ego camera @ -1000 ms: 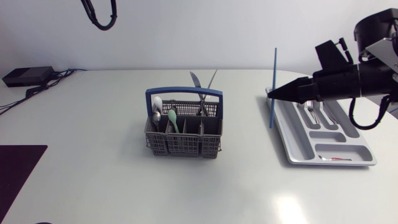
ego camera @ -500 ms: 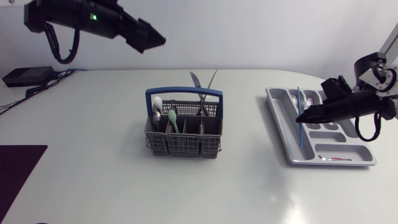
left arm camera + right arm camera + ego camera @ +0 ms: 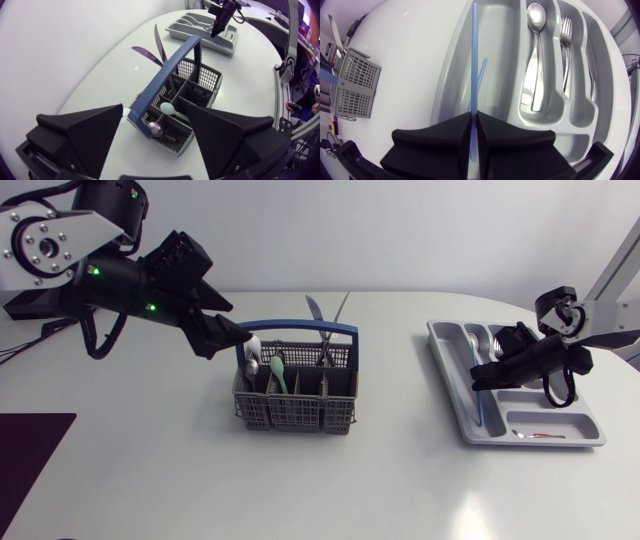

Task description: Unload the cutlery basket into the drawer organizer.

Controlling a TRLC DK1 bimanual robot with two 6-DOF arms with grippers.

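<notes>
The right end effector (image 3: 474,119) pinches the middle of a long thin blue plastic straw (image 3: 474,60) above the side slot of the grey plastic drawer organizer (image 3: 445,95), and the straw looks light and bendy, so a soft hold suits it, while the left end effector (image 3: 155,112) hangs wide open over the grey mesh cutlery basket (image 3: 197,82).

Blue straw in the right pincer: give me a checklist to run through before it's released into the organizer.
1. Right pincer shut on the blue straw: ok.
2. Straw lined up along the drawer organizer, over its outer long compartment: ok.
3. That compartment is empty; spoon and fork lie in other compartments: ok.
4. Straw's far end touching the compartment floor: cannot tell.
5. Left pincer away from the organizer, open at the cutlery basket: ok.
</notes>
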